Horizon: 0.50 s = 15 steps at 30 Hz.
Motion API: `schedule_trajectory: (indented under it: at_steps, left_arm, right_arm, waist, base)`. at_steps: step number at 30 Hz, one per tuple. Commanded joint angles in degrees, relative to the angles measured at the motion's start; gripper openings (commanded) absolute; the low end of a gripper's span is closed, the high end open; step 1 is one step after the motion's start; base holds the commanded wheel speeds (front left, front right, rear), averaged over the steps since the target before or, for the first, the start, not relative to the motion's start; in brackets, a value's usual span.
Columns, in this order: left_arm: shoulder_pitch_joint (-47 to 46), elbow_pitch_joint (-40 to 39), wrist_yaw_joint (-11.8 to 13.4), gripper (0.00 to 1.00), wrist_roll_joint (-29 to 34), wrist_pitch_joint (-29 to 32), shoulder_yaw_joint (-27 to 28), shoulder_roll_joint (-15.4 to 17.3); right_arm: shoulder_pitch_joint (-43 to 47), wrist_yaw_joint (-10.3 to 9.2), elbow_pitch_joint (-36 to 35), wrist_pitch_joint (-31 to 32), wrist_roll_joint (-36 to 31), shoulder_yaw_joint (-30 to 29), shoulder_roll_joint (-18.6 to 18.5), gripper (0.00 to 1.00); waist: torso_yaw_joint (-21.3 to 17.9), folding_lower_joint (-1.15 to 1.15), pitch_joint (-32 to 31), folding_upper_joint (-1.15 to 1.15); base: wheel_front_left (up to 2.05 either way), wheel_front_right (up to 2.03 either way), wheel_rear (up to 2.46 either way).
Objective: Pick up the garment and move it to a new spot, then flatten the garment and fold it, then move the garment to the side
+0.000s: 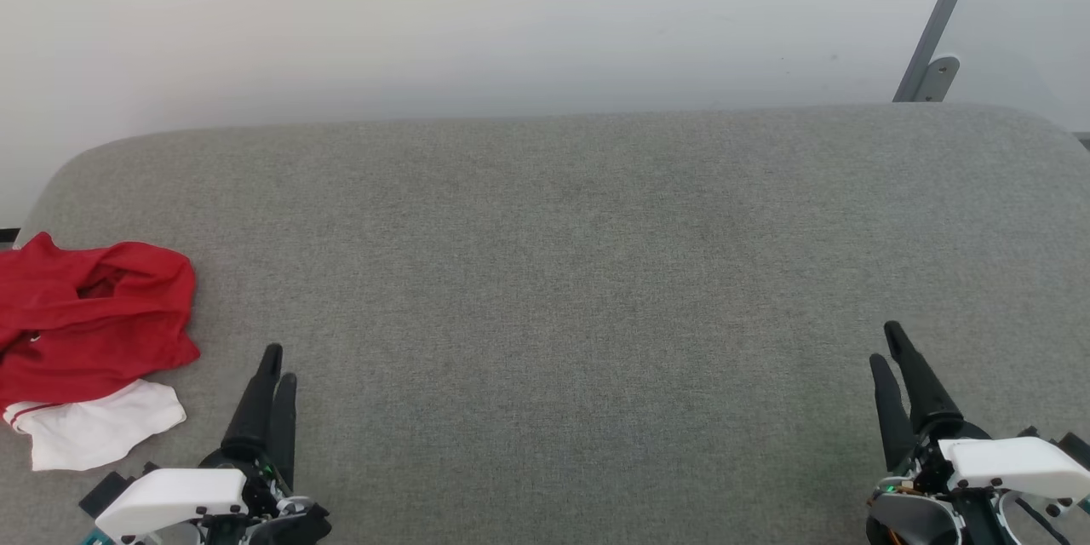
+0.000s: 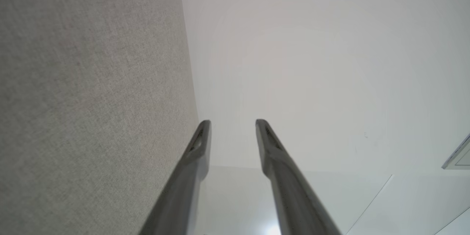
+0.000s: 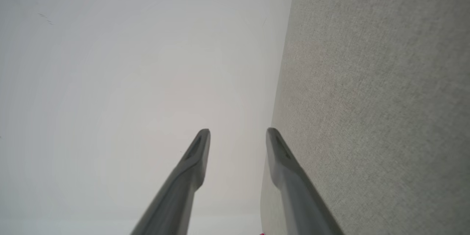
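- I see the shirt (image 1: 94, 315) lying bunched up at the far left edge of the grey fabric worktop (image 1: 553, 272), on my robot's left side.
- The shirt is mostly bright red and crumpled into folds. A white sleeve (image 1: 94, 430) with a thin red stripe sticks out of the heap on the near side.
- Part of the shirt runs off the left edge of the head view, so I cannot tell how far it extends.
- The left tool (image 1: 281, 364) sits at the lower left, just beside the shirt and clear of it, pointing away from me across the worktop.
- In the left wrist view its two fingers (image 2: 198, 147) stand apart with nothing between them, so the left tool is open and empty.
- The right tool (image 1: 885, 342) sits at the lower right, well apart from the shirt.
- In the right wrist view its fingers (image 3: 194, 154) also stand spread with a bare gap, so it is open and empty too.
- A pale wall (image 1: 426, 17) rises behind the worktop, and a slanted metal strut (image 1: 937, 25) stands at the far right corner.
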Motion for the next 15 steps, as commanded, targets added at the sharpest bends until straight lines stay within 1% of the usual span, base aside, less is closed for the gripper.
schedule_trajectory:
  at_steps: [1,8,15]
  left_arm:
    - [-0.98,-1.52,0.11,1.00,-0.12,-0.48,-0.41,0.32]
    - [-0.69,-4.11,1.63,1.00,1.08,-2.52,-1.73,0.75]
    - [-0.73,-5.78,4.07,1.00,6.95,-4.61,-3.39,2.39]
  right_arm:
    - [-1.06,0.00,-1.15,-0.59,-0.25,0.36,-0.14,1.00]
    - [-1.10,0.00,-2.17,-2.42,-2.45,1.60,-0.54,1.00]
    - [-1.38,0.00,-2.43,-4.04,-8.25,2.52,-1.67,1.00]
  waist:
    - [-0.01,0.00,-0.01,0.00]
    - [-0.07,0.00,-0.05,0.00]
    - [-0.10,0.00,-0.08,0.00]
  base:
    - [0.00,0.00,0.00]
    - [0.00,0.00,0.00]
    - [0.00,0.00,0.00]
